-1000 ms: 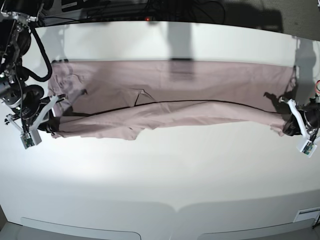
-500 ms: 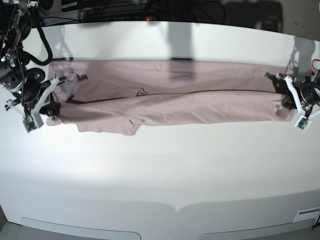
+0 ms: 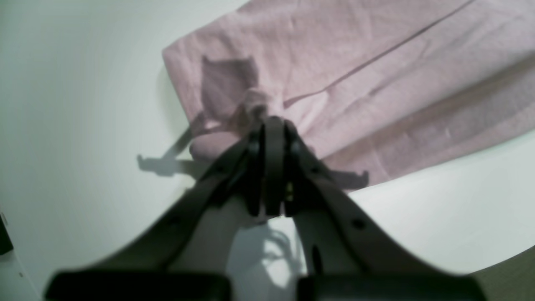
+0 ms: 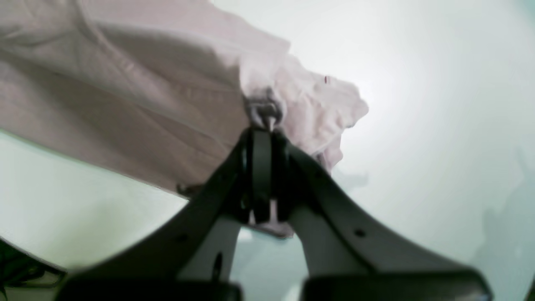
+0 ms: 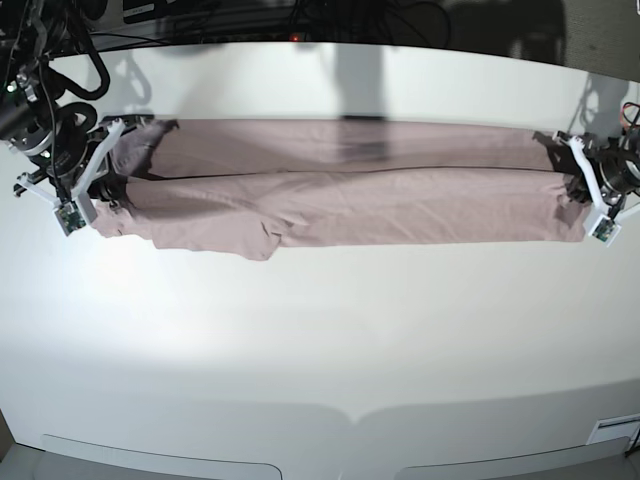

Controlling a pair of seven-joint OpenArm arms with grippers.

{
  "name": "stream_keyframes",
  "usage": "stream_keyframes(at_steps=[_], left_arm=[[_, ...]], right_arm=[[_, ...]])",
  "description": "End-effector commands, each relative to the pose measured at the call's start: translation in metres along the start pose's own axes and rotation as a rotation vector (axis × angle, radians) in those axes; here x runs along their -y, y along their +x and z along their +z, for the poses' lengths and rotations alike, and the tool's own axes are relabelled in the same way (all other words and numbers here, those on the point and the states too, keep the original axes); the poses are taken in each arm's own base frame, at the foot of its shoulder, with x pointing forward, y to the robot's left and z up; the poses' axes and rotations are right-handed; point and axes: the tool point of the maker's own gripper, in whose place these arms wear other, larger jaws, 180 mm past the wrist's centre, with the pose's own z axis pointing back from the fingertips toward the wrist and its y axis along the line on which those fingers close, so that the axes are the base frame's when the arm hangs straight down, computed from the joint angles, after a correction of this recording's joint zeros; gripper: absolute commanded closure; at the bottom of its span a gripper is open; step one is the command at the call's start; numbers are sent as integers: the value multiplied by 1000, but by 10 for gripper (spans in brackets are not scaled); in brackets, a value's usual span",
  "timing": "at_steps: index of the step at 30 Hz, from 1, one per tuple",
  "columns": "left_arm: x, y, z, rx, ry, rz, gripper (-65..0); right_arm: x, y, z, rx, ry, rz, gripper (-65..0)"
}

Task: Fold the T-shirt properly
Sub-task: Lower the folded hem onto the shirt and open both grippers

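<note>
The soft dusty-pink cotton T-shirt (image 5: 350, 190) stretches lengthwise between the left gripper (image 5: 572, 185) and right gripper (image 5: 108, 180), each clamped on an end.

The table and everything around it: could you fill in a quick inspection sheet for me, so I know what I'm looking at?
Surface: white table, glossy, bare in front of the cloth.
Job's things: the T-shirt, dusty pink, stretched into a long band across the far half of the table, a lengthwise fold line along it.
Clutter: nothing seen.
Grippers: left gripper has its fingers shut on one end of the T-shirt; right gripper is shut on the other end, cloth bunched at its tips.
Cables: black cables behind the far edge; a black hose loops by the right arm.
Surroundings: dark area behind the table, details unclear.
</note>
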Motion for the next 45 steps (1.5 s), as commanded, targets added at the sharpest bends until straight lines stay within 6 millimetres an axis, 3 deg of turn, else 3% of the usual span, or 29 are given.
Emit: stream_keyframes(at_steps=[1,6,12,21,26,29,31,32,34,41,45], left_arm=[[-11,13,7,36,31,-16,0],[-14,11,7,26,46,-28,0],[-22,2,7,-21,92,-19,0],[-15,7,7,8,55,8,0],[-11,-1,6,-10,47,10,0],[-7,-11,6,-31,37,11,0],[-5,-15,6,-41,33,13,-8],[-5,-17,6,-48,32,12,-49],[-5,-20,6,-58,36,8,-113],[-19,-23,7,-78,113,-58,-161],[-23,-5,7,19,136,-50,-161]], right_arm=[[4,10,6,29,-14,26,0],[3,4,8,-11,-16,33,0],[-9,-21,10,-83,17,26,0],[-15,-46,0,-132,68,-47,0],[-24,-53,-6,-131,110,-108,0],[-27,-53,-7,-128,115,-118,0],[-27,-52,-7,-127,114,-117,-129],[-27,-52,-7,-127,114,-118,-180],[-27,-53,-6,-132,114,-117,-232],[-27,-49,-7,-109,119,-122,-240],[-37,-15,-6,64,192,-188,-240]])
